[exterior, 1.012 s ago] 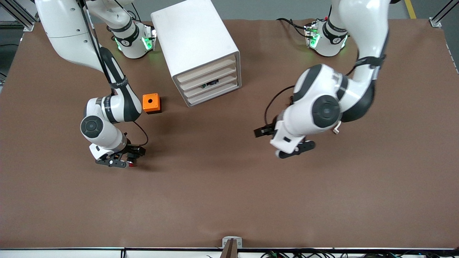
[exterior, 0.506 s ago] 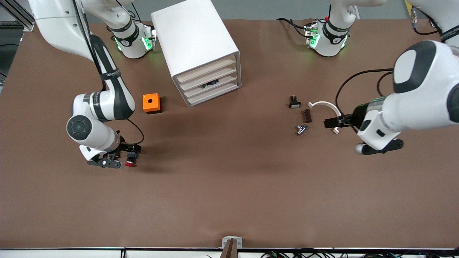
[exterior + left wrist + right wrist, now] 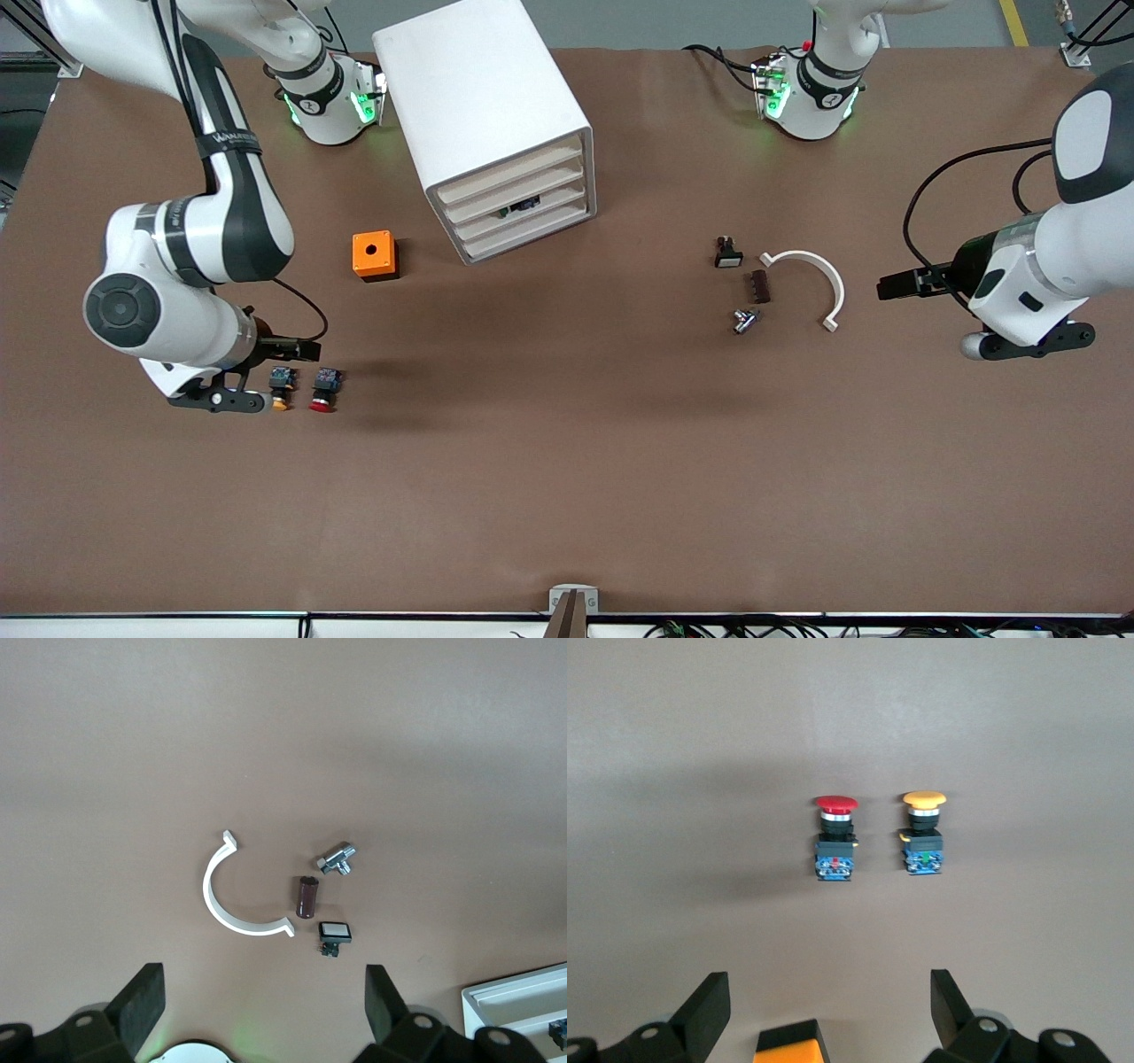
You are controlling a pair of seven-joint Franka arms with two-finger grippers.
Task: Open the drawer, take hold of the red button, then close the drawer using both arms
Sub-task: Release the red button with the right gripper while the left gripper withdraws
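The red-capped button (image 3: 324,391) lies on the table, clear of both grippers, beside a yellow-capped button (image 3: 282,386); both are nearer the front camera than the orange cube (image 3: 374,255). In the right wrist view the red button (image 3: 835,838) and the yellow one (image 3: 923,835) lie side by side. My right gripper (image 3: 220,400) hangs open and empty over the table beside the yellow button, toward the right arm's end; it also shows in its wrist view (image 3: 830,1005). The white cabinet (image 3: 483,97) has all its drawers (image 3: 518,206) pushed in. My left gripper (image 3: 1028,343) is open and empty at the left arm's end, as in its wrist view (image 3: 264,1001).
A white half-ring (image 3: 819,275), a brown cylinder (image 3: 758,286), a metal fitting (image 3: 744,320) and a small black switch (image 3: 727,253) lie between the cabinet and the left gripper. The left wrist view shows the half-ring (image 3: 232,904) and a cabinet corner (image 3: 518,997).
My right gripper has risen straight up from the table, uncovering the yellow button. My left arm has swung to its end of the table, uncovering the small parts.
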